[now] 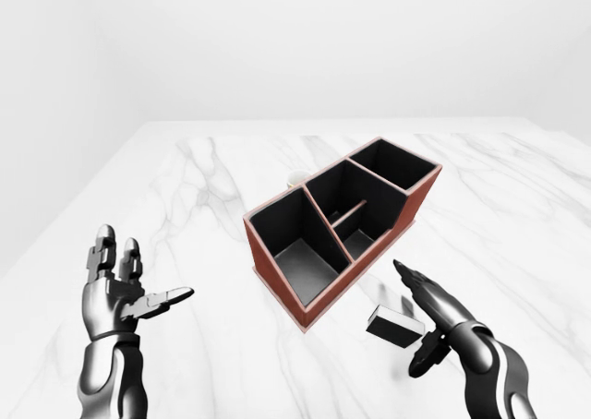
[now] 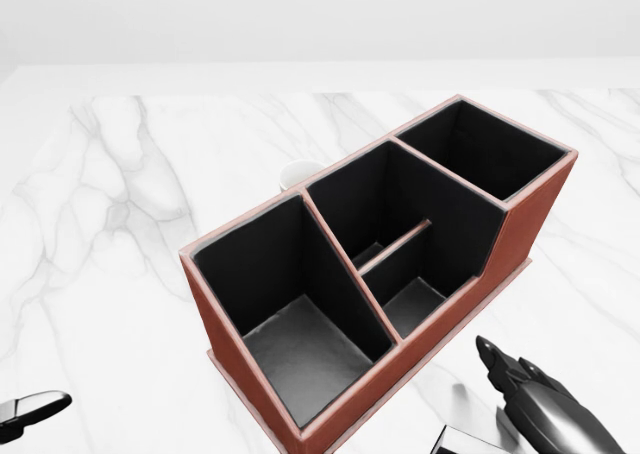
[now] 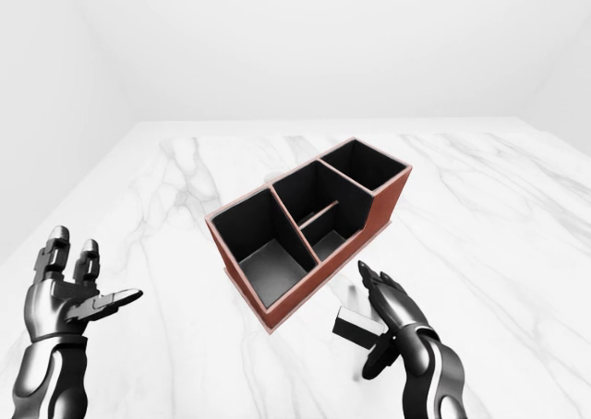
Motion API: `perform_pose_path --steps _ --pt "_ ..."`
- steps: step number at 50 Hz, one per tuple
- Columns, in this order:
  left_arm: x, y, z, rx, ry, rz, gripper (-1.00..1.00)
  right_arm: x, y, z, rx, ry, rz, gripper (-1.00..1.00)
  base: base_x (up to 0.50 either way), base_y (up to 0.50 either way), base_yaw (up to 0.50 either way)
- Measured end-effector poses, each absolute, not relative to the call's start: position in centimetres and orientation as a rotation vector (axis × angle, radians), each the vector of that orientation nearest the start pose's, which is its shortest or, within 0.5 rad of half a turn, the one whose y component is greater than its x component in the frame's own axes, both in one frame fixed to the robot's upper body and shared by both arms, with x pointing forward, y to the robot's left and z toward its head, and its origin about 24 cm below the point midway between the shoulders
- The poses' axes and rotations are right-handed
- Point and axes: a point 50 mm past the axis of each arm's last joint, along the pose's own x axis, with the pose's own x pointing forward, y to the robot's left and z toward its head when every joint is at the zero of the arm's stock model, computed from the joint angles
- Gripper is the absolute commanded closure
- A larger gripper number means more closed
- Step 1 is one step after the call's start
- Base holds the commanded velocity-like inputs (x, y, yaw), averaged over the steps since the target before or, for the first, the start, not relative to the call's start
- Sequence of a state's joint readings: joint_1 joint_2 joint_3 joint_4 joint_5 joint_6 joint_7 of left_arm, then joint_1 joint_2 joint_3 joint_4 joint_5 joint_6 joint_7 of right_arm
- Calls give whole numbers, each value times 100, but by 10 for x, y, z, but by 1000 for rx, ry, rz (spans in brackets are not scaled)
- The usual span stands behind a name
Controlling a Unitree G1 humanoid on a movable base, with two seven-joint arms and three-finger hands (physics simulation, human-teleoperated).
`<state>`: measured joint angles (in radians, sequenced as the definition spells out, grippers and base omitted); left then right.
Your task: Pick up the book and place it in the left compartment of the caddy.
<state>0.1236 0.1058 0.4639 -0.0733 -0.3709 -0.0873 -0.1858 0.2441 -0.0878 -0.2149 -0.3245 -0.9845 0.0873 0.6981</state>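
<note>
The caddy [image 1: 355, 281] is red-brown with black insides and stands slanted on the white marble table [image 1: 185, 188]. Its left compartment [image 1: 300, 253] is the nearest and largest, and it holds nothing. The book [image 1: 395, 325] is a small dark block with white page edges, lying on the table just below the caddy's lower right wall. My right hand [image 1: 423, 319] is open, its fingers stretched along the book's right side and its thumb below it. My left hand [image 1: 138, 271] is open and empty, raised at the lower left, well away from the caddy.
A small white round object [image 1: 297, 177] shows just past the caddy's upper left wall, mostly hidden by it. The caddy has several more compartments [image 2: 470, 154] to the upper right. The table's left edge [image 1: 65, 216] runs diagonally at the left.
</note>
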Motion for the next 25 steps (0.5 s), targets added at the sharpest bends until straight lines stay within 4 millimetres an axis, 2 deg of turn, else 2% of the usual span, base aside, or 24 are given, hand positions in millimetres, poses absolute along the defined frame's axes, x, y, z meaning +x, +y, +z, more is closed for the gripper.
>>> perform_pose_path --steps 25 --pt "200 276 53 -179 -151 300 -100 193 -215 30 -992 508 332 -100 0 0 0"
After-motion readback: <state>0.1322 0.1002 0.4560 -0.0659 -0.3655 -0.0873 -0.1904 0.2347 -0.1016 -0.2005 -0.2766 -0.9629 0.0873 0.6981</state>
